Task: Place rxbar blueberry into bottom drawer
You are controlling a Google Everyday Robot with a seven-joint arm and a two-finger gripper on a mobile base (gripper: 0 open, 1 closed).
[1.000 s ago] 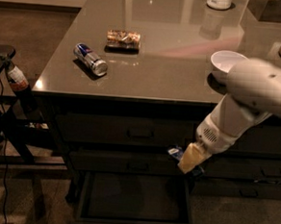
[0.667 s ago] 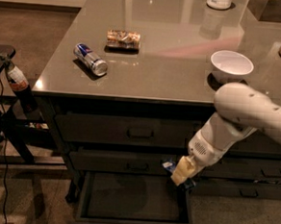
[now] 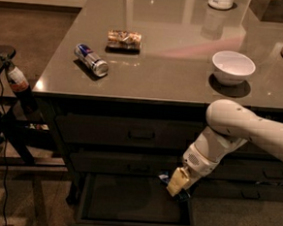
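Note:
The bottom drawer (image 3: 125, 201) of the dark cabinet is pulled open and its flat dark inside shows. My gripper (image 3: 177, 184), pale tan at the end of the white arm (image 3: 237, 134), hangs over the drawer's right rear corner, just in front of the middle drawer's face. It is shut on the rxbar blueberry (image 3: 164, 177), whose dark blue wrapper sticks out on both sides of the fingers. The bar is held just above the drawer's inside, close to its right wall.
On the grey counter (image 3: 173, 73) lie a blue-silver drink can (image 3: 91, 60), a brown-gold snack packet (image 3: 124, 39) and a white bowl (image 3: 233, 67). Two shut drawers (image 3: 130, 132) sit above the open one. A black stand (image 3: 9, 125) with a bottle (image 3: 17, 79) is at left.
The arm has lowered and bent inward. The gripper with the bar has moved down from the middle drawer's height to just over the open bottom drawer.

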